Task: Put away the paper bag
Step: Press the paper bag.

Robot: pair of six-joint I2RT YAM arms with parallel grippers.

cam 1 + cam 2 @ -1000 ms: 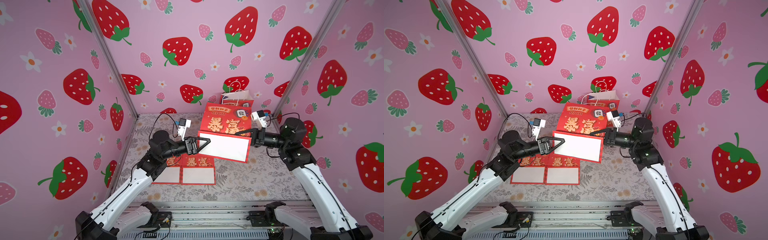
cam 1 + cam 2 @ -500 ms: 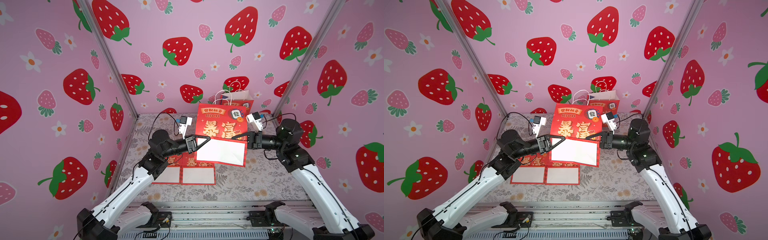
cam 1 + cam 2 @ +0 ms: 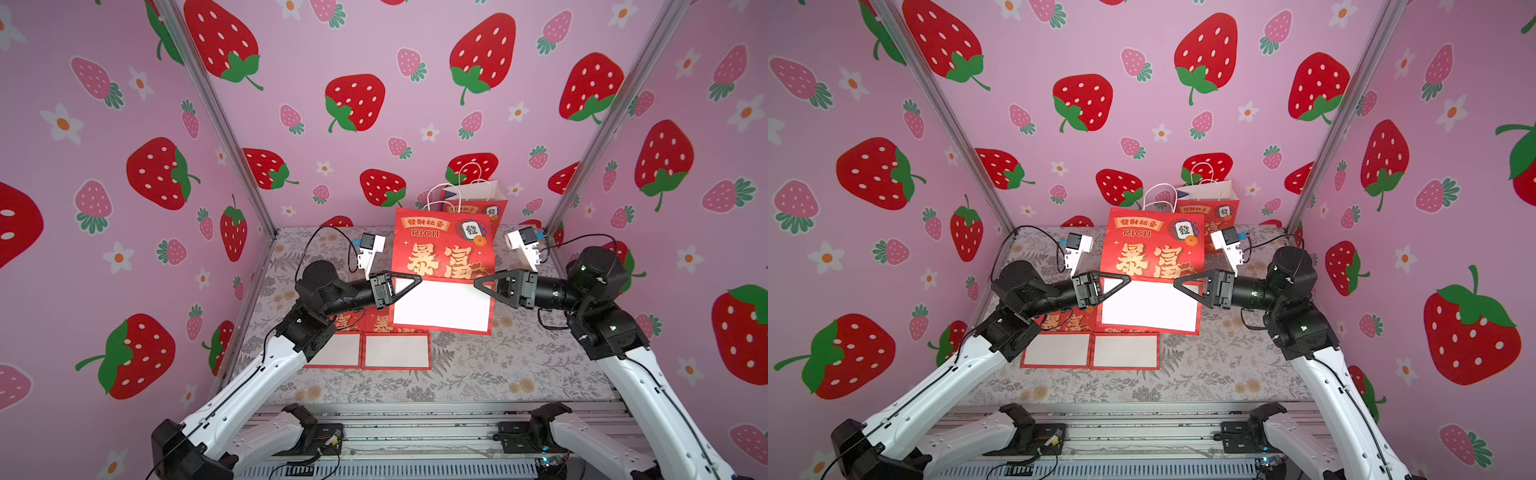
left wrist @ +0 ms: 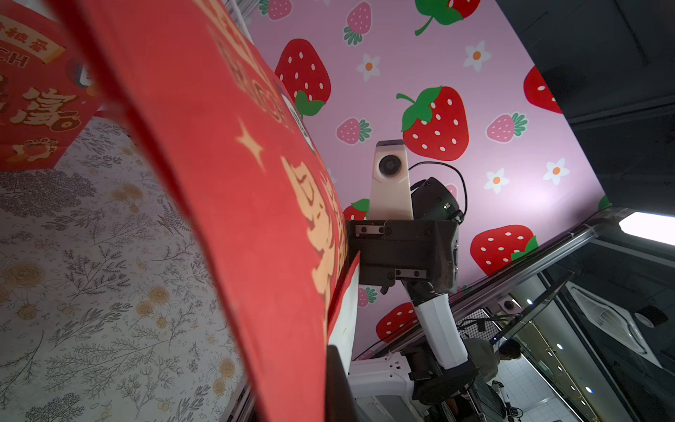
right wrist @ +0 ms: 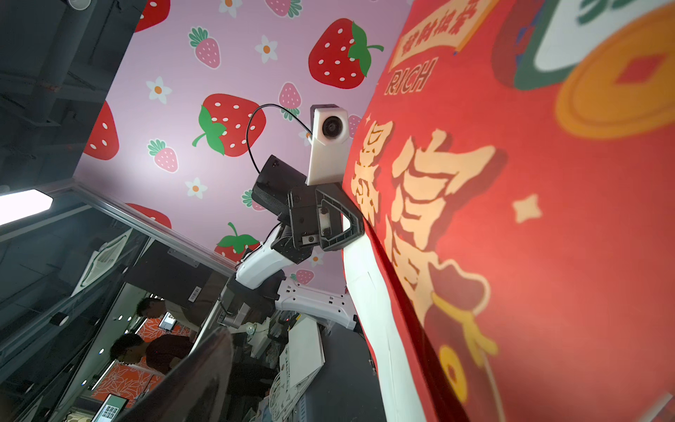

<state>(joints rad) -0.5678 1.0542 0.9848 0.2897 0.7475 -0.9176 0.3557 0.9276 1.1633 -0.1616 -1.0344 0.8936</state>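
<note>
paper bag [image 3: 442, 249]: red, flattened, held in the air above the table [image 3: 498, 365], between the two pincers. its printed face is tilted up toward the back wall and its white panel faces up in both top views.

left pincer [image 3: 417, 280]: pressed together on the bag's left edge, at the fold between the printed face and the white panel.

right pincer [image 3: 478, 284]: at the bag's right edge, at the same fold. its jaws look spread. in the right wrist view one finger [image 5: 204, 369] stands apart from the bag's white panel. the second finger cannot be made out.

count:
- pincers: two, one on each side of the held bag.
- bags: four. one is held. two flat bags lie side by side on the table, below the held bag and toward the left arm, one [image 3: 397, 351] beside the other [image 3: 338, 351], the latter partly hidden by the left arm. one standing bag [image 3: 478, 199] is upright near the back wall, behind the held bag, with white handles.
</note>
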